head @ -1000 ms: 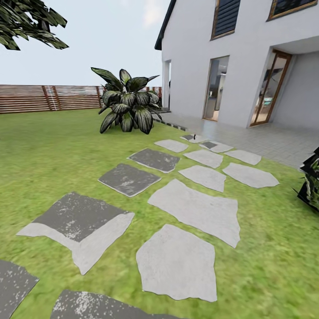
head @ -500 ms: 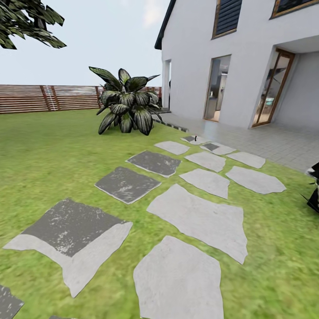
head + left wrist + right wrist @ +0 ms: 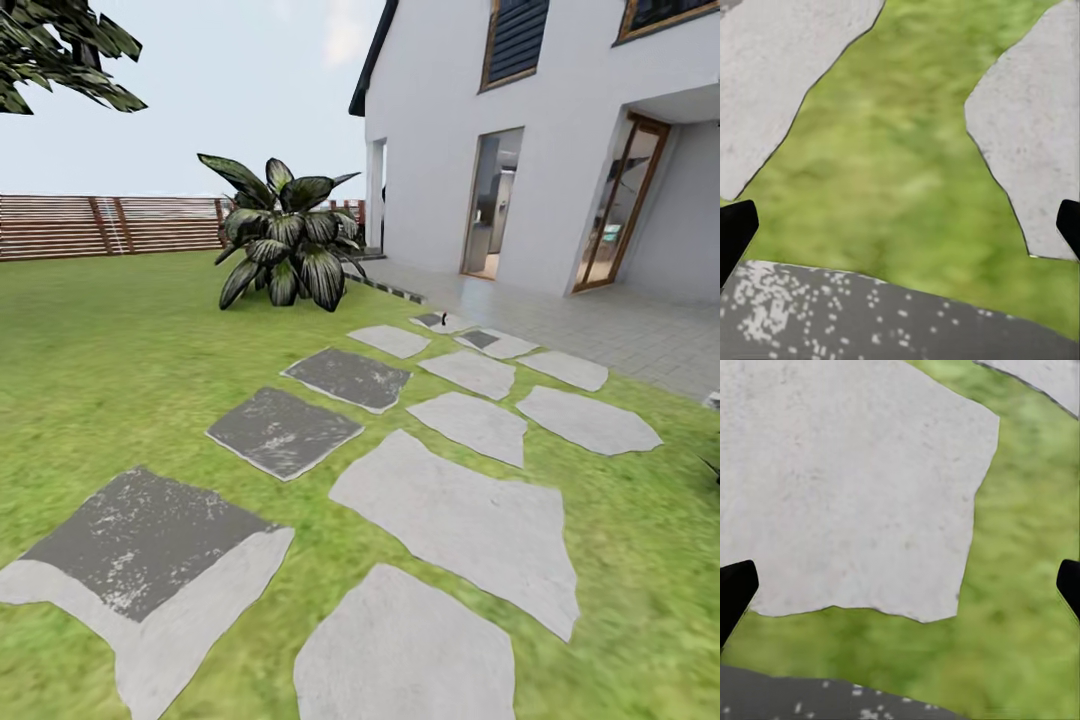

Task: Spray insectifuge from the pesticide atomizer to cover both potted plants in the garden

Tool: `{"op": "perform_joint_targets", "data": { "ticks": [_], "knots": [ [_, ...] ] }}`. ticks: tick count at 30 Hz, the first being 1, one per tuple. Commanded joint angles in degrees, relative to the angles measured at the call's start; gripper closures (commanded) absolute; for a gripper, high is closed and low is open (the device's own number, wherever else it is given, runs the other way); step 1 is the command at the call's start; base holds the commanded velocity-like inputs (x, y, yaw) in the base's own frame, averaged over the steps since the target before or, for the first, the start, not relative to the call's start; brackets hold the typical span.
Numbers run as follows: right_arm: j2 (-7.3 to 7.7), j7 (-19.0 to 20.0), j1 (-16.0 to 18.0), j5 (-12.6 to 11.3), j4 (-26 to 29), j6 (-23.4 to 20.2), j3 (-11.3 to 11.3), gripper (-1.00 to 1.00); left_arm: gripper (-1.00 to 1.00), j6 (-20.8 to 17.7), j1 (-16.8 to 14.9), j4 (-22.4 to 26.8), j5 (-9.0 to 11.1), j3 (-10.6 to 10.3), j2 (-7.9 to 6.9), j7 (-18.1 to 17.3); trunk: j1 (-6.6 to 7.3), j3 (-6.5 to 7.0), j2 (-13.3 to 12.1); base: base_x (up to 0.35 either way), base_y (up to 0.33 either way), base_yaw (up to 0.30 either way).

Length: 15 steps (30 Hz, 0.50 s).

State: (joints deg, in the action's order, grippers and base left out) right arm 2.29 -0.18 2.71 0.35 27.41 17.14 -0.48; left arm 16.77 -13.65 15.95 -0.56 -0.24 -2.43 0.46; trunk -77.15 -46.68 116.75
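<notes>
Garden lawn [image 3: 120, 340]: green grass across the lower two thirds of the head view.

House [image 3: 560, 150]: white two-storey wall in the upper right, with glazed doors and a pale tiled terrace [image 3: 640, 335] at its foot.

Fence [image 3: 100, 225]: brown horizontal slats, left of centre, at the far edge of the grass.

Stepping stones [image 3: 455, 515]: irregular flat slabs, light grey and dark mottled grey, running from the bottom edge up toward the terrace.

Broad-leaved plant [image 3: 285, 245]: large dark striped leaves, upper centre, on the grass before the house corner. Tree branch [image 3: 60, 50]: dark foliage, upper left corner.

Small dark upright item [image 3: 444, 319]: on a far slab near the terrace, centre right; too small to identify as the pesticide atomizer.

Left gripper [image 3: 900, 225]: two dark fingertips at the frame's opposite side edges, spread wide, nothing between them, above grass and slabs.

Right gripper [image 3: 900, 585]: same wide spread, holding nothing, above a light slab [image 3: 847, 480] and grass.
</notes>
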Motion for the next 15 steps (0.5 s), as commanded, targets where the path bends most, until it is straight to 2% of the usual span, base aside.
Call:
{"op": "perform_joint_targets", "data": {
  "ticks": [1, 15],
  "knots": [
    [-0.01, 0.0, 0.0, 0.1, -0.1, 0.2, 0.0, -1.00, -1.00, 0.2, 0.0, 0.0, -0.1, 0.0, -0.02, 0.0, -0.02, -0.05, 0.0, 0.338, 0.000, 0.000],
    [0.43, -0.1, 0.0, 0.2, 0.2, 0.2, 0.0, -1.00, -1.00, 0.2, 0.0, 0.0, -0.1, 0.0, -0.03, 0.1, -0.02, -0.05, 0.0, 0.338, 0.000, 0.000]
  ]
}}
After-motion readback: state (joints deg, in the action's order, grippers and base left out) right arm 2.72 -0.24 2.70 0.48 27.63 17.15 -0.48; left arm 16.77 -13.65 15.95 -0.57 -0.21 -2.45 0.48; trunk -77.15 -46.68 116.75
